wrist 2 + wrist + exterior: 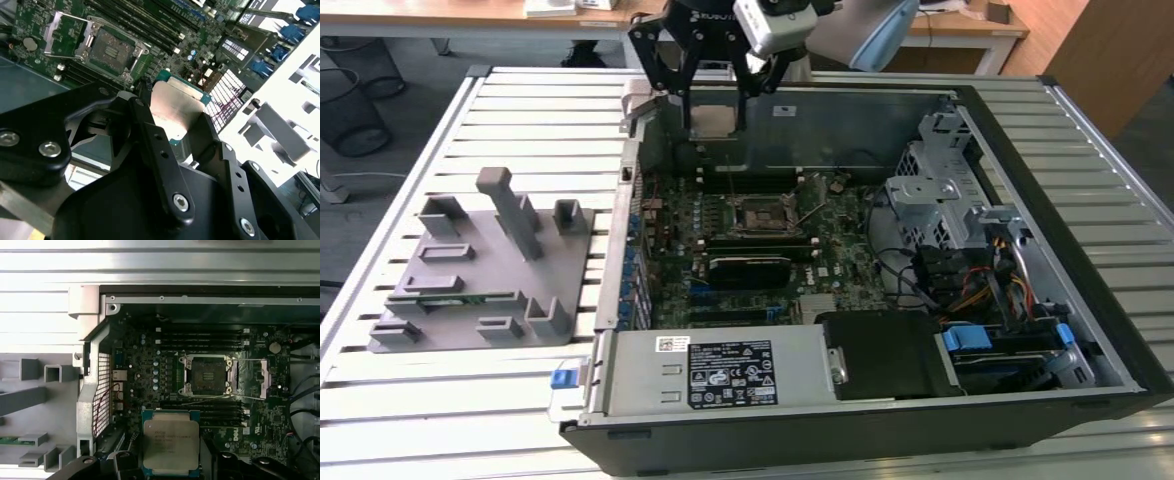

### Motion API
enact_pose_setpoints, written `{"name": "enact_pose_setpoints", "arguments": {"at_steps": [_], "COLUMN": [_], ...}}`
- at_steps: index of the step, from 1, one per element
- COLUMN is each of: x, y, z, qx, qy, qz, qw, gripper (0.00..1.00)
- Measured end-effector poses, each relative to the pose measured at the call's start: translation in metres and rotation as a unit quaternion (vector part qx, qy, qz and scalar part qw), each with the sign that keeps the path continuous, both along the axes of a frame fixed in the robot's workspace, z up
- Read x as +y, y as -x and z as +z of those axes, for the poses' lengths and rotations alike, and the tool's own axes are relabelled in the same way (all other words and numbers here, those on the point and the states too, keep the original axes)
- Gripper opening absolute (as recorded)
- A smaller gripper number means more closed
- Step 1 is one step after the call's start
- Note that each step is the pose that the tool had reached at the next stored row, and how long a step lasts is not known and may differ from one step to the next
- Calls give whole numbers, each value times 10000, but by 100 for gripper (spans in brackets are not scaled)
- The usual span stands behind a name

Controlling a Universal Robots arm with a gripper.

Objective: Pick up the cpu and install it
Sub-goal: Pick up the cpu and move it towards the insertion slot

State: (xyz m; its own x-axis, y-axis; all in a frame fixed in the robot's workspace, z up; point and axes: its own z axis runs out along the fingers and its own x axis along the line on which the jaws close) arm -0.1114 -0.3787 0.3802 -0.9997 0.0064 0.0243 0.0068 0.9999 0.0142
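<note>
My gripper (714,112) is shut on the cpu (714,121), a flat square chip with a silver top and green edge. It hangs above the far end of the open computer case (1067,200). In both wrist views the cpu (170,442) (176,105) sits between the black fingers (150,130). The black socket (758,215) on the motherboard (834,250) lies below and nearer than the chip. In both wrist views the socket (206,375) (113,48) is open, with its metal frame (252,377) folded back to one side.
The case lies on a slatted metal table (480,400). A grey holder (474,265) with a thin green memory stick (451,297) stands at the exterior view's left. Drive cages and cables (961,240) fill the case's right side, and a power supply (714,370) the near end.
</note>
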Motion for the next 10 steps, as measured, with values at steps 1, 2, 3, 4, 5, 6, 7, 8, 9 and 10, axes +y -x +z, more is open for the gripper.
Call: {"name": "enact_pose_setpoints", "arguments": {"at_steps": [1,2,3,4,5,6,7,8,9,10], "x": [9,18,25,30,36,41,45,48,51,54], "y": [-19,-40,-59,-78,-98,-117,-133,-147,-163,-178], "z": [0,0,0,-1,-1,-1,-1,-2,-2,-2], "qx": [0,0,0,0,0,1,0,0,0,0], "qy": [0,0,0,0,0,1,0,0,0,0], "qz": [0,0,0,0,0,0,0,0,0,0], "qw": [10000,10000,10000,10000,10000,10000,10000,10000,10000,10000], "gripper": [54,54,54,54,54,54,54,54,54,54]}}
